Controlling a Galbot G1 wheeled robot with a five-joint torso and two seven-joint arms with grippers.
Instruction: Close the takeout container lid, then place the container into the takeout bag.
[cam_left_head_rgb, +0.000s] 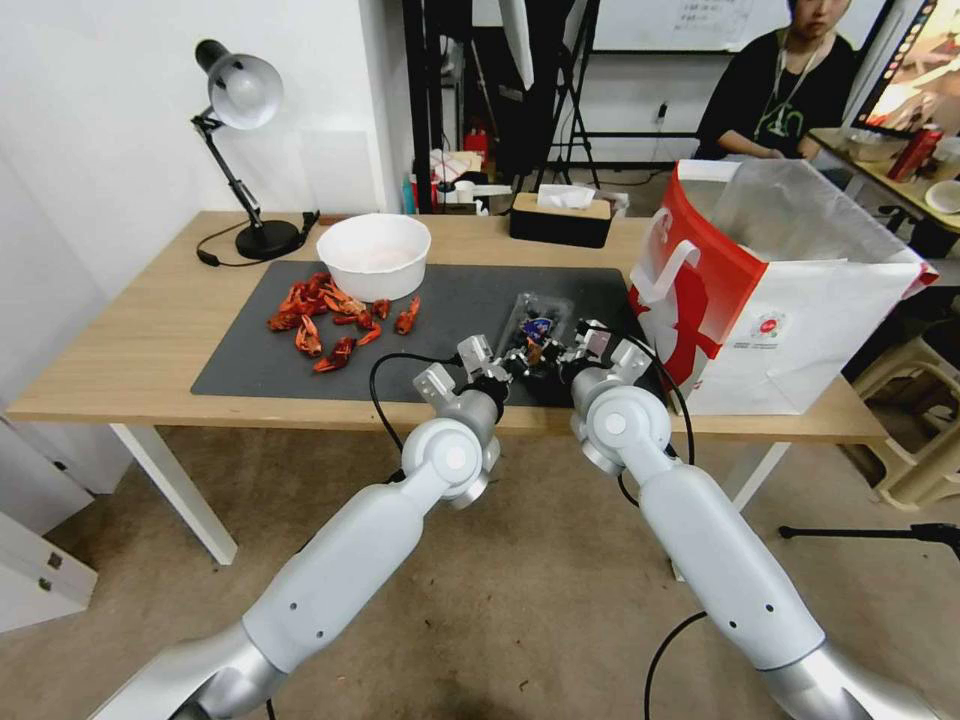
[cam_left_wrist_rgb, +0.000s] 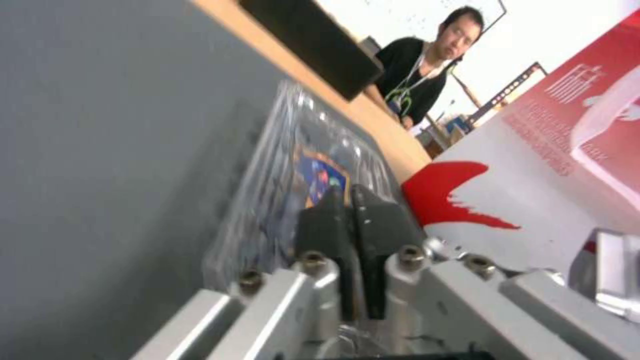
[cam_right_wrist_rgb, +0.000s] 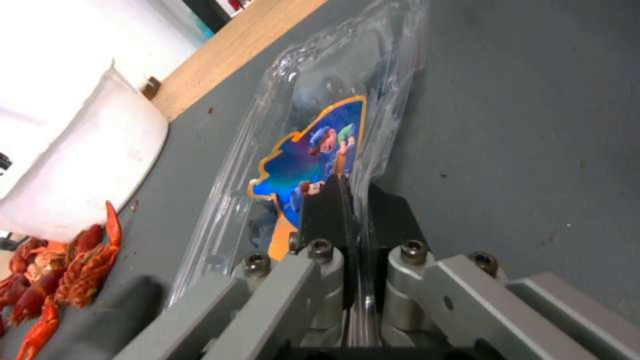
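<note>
Head view: both my arms reach forward to the container (cam_left_head_rgb: 535, 335) on the mat (cam_left_head_rgb: 260, 350), beside the bag (cam_left_head_rgb: 800, 330).
Left wrist view: my left gripper (cam_left_wrist_rgb: 351, 200) is nearly closed above the container.
Right wrist view: my right gripper (cam_right_wrist_rgb: 357, 200) clamps the lid (cam_right_wrist_rgb: 320, 150) rim.

Both arms are smooth pale-grey shells with round white joint caps and silver collars; black cables loop behind each pincer, whose silver linkages carry dark hex screws and black pads (cam_right_wrist_rgb: 327, 215).
</note>
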